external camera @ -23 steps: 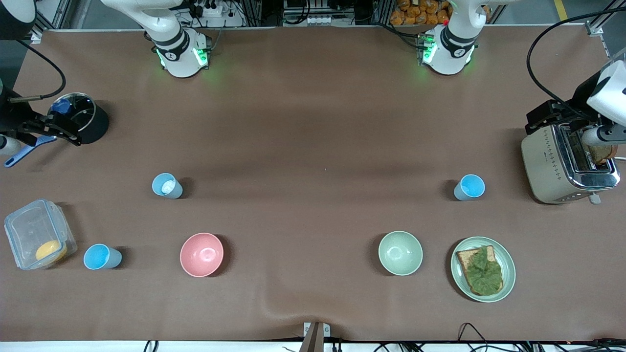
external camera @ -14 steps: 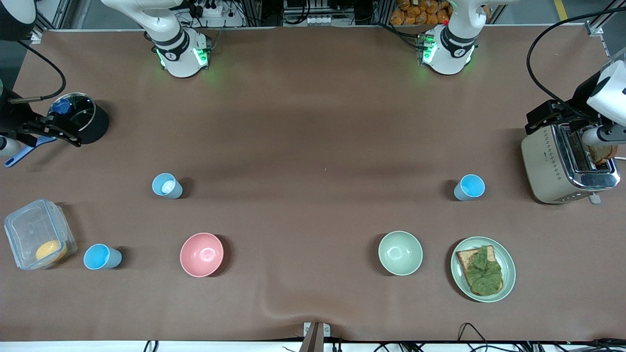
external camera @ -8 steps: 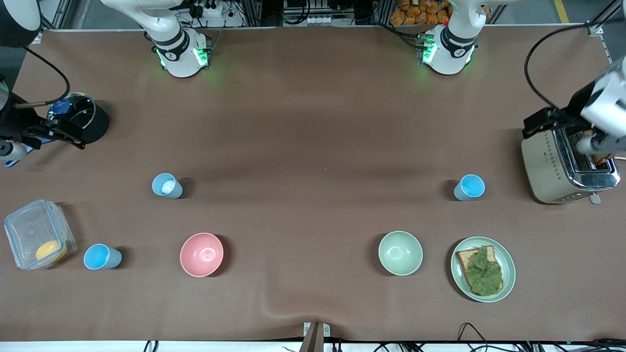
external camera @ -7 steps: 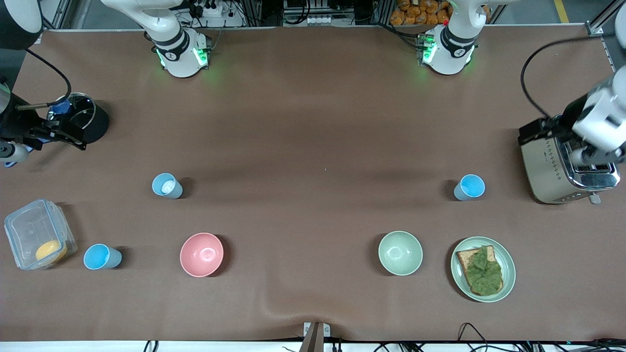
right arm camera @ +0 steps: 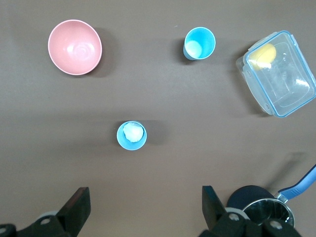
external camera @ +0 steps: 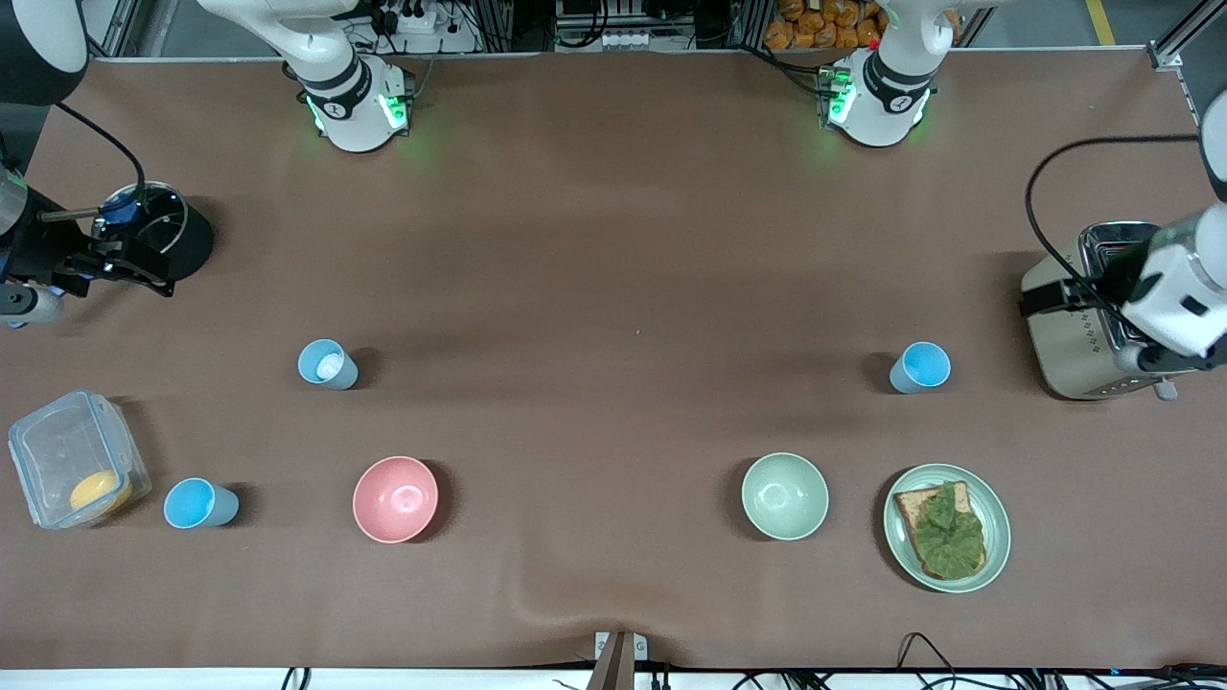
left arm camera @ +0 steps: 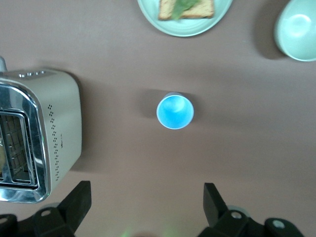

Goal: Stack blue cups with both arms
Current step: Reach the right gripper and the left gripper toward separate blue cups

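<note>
Three blue cups stand upright and apart on the brown table. A paler cup [external camera: 327, 364] with a whitish inside and a bright cup [external camera: 199, 504] are toward the right arm's end. Both show in the right wrist view, the paler [right arm camera: 132, 135] and the bright [right arm camera: 199, 43]. Another bright cup [external camera: 920, 367] stands beside the toaster and shows in the left wrist view [left arm camera: 175, 111]. My left gripper [external camera: 1043, 300] [left arm camera: 146, 207] is open and empty, high by the toaster. My right gripper [external camera: 142, 272] [right arm camera: 145, 207] is open and empty, high by the black pot.
A toaster [external camera: 1083, 335] and a green plate [external camera: 896, 537] with toast and lettuce are at the left arm's end. A pale green bowl [external camera: 784, 495] and a pink bowl [external camera: 395, 498] sit near the front. A clear lidded container [external camera: 72, 460] and a black pot [external camera: 187, 244] are at the right arm's end.
The left arm has come lower by the toaster. The right arm has shifted slightly by the pot. The cups have not moved.
</note>
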